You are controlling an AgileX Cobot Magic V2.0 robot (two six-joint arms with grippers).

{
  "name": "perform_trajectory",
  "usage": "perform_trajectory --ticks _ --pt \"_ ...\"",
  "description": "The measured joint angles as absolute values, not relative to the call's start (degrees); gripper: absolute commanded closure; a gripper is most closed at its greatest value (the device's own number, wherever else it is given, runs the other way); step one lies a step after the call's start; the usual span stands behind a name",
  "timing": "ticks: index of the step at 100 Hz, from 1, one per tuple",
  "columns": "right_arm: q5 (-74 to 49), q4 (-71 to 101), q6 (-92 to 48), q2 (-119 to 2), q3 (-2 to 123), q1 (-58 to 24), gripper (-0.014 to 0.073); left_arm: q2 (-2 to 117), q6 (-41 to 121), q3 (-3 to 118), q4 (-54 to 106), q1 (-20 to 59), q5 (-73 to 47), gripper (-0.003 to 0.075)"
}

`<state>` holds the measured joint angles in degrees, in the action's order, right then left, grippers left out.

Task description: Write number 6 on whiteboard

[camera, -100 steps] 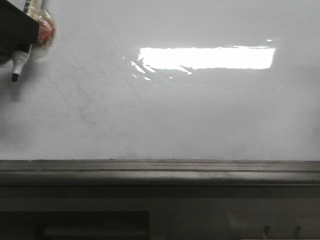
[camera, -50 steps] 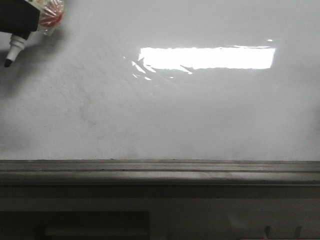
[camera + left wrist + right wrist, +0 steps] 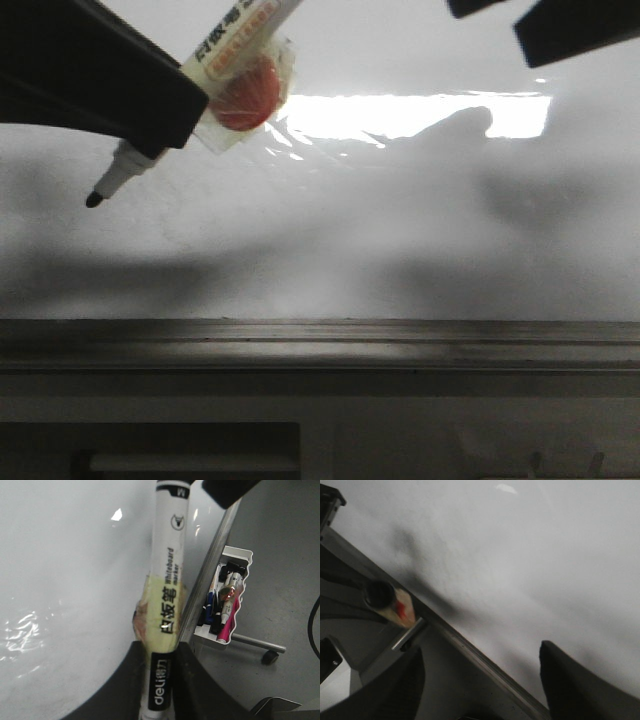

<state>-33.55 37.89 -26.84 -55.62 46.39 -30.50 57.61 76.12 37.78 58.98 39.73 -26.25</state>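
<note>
- White tray (image 3: 235,575) beside the board's metal edge, packed with markers (image 3: 226,611); seen only from the left wrist.
- Wide bare whiteboard (image 3: 400,230) above its grey bottom rail (image 3: 320,340); no dark 6 stroke visible.
- Left gripper (image 3: 159,680) clenched around a marker (image 3: 215,60), black tip (image 3: 93,200) near the board's left side.
- Right gripper (image 3: 482,680) with fingers spread, holding nothing, over the board.

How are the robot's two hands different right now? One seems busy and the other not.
The left gripper has its fingers shut on a white marker, tip aimed at the whiteboard. The right gripper holds nothing, its fingers spread apart. Both have dark fingers and hang before the board, which shows no drawn line.
</note>
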Motion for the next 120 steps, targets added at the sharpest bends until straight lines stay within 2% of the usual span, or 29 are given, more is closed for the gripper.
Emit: perform_trajectory --ticks 35,81,91,113,120 --pt "-40.9 38.0 -27.3 -63.8 57.2 -32.0 0.0147 58.0 75.8 37.8 57.7 40.6 -24.0 0.0741" --pt "-47.4 43.2 -31.8 -71.2 62.2 -32.0 0.0153 58.0 75.0 37.8 56.6 40.6 -22.8 0.0741" --pt "-47.8 44.1 -33.0 -72.7 62.3 -32.0 0.0249 58.0 74.9 37.8 56.6 40.6 -22.7 0.0741" --pt "-48.2 45.3 -35.3 -73.5 62.4 -32.1 0.0654 58.0 74.8 37.8 56.6 40.6 -22.3 0.0739" --pt "-48.7 46.3 -36.0 -73.5 62.5 -32.2 0.0659 58.1 74.8 37.8 56.3 40.6 -22.3 0.0734"
